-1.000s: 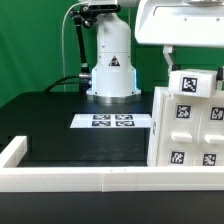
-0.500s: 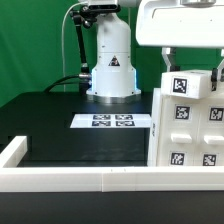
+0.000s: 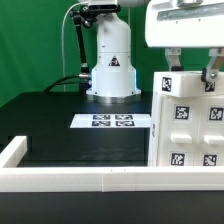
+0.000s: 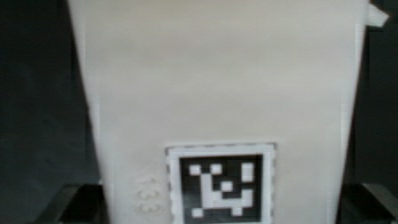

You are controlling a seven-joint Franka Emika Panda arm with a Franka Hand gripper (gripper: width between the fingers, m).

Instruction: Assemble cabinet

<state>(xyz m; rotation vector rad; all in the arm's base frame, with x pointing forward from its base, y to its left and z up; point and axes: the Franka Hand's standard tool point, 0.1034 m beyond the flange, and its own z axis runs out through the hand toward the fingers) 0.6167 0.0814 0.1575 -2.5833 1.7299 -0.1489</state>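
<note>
The cabinet point(image 3: 186, 130) stands upright at the exterior view's right, a tall white box with several black-and-white tags on its front. A white tagged block point(image 3: 186, 86) lies askew on its top. My gripper point(image 3: 190, 70) reaches down from above, one finger on each side of that block and closed against it. In the wrist view the block point(image 4: 214, 90) fills the picture, its tag point(image 4: 222, 185) low in the frame. The dark fingertips point(image 4: 75, 200) show at both of its edges, with the gripper point(image 4: 217, 205) astride it.
The marker board point(image 3: 113, 121) lies flat on the black table, left of the cabinet. The arm's white base point(image 3: 112, 70) stands behind it. A low white rail point(image 3: 80, 180) edges the table's front and left side.
The gripper has shifted a little to the exterior view's left. The top block, tilted a second ago, is still out of line with the cabinet.
</note>
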